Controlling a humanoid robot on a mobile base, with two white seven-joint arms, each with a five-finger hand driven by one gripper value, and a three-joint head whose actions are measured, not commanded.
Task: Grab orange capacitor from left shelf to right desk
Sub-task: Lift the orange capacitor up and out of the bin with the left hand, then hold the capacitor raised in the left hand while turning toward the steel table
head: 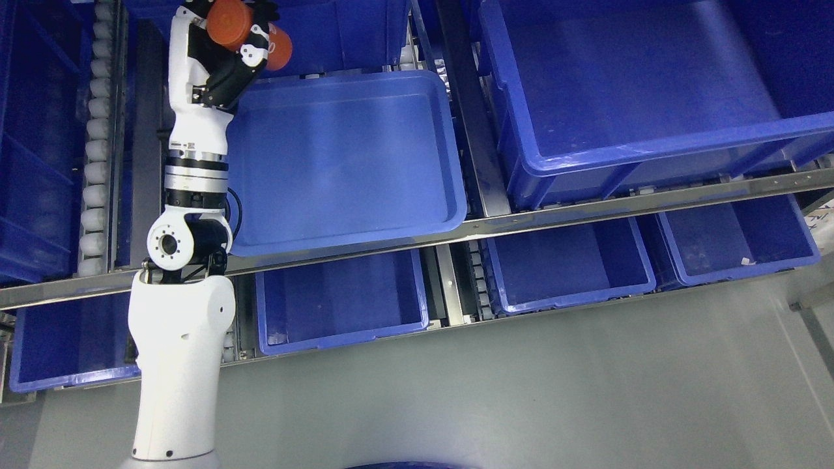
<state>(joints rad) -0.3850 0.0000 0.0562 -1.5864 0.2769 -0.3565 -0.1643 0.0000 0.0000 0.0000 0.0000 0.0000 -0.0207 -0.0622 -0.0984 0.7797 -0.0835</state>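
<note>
The left hand is seen at the top left, fingers wrapped around the orange capacitor, held above the far-left corner of a shallow blue tray on the upper shelf rail. A second orange cylinder end is visible just beside the hand's black-and-white fingers; whether it is part of the same capacitor or another one cannot be told. The capacitor is judged a short, smooth orange cylinder with white markings, partly hidden by the fingers. The right arm is not in view. The grasp step is judged done, with the part lifted clear of the tray; the carry to the right desk is not yet done. For the next move, the arm would need to be drawn back from the shelf without clipping the tray rim or the deep blue bin on the right, and the grip kept firm since the surface looks slick. No desk is shown.
</note>
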